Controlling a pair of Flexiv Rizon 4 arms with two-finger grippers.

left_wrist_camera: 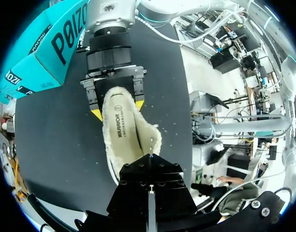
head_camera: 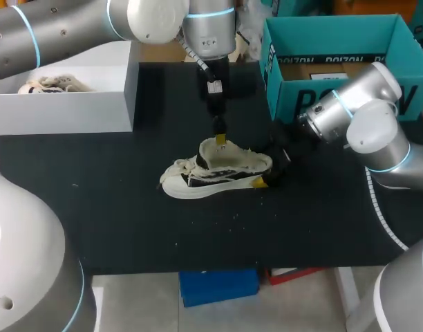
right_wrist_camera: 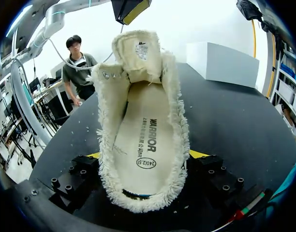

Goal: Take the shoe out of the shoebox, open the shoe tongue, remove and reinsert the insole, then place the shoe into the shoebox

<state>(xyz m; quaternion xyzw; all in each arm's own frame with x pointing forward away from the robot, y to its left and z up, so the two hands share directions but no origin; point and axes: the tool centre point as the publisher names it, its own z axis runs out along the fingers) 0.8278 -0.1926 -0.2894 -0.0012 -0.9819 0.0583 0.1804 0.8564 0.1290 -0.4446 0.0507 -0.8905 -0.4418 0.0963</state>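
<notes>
White box [head_camera: 66,104] far left on black tabletop [head_camera: 128,207], pale sneaker [head_camera: 49,84] inside. Left end effector [head_camera: 220,140] narrow, fingers together, just above raised tongue [right_wrist_camera: 136,50]. Mid-tabletop, shoe [head_camera: 215,171] on its sole, toe left, insole [right_wrist_camera: 143,140] seated inside. Right end effector [head_camera: 263,181] clamps shoe heel from both sides. Teal shoebox [head_camera: 315,104] far right, open.

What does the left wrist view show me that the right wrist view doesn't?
Left wrist only: the right gripper seen whole from the front, its fingers pressed on either side of the heel of the shoe. Right wrist only: the tongue standing upright, the left gripper just above it, and the white shoebox beyond on the table. Both: the shoe on the black table, with the insole lying flat inside.
</notes>
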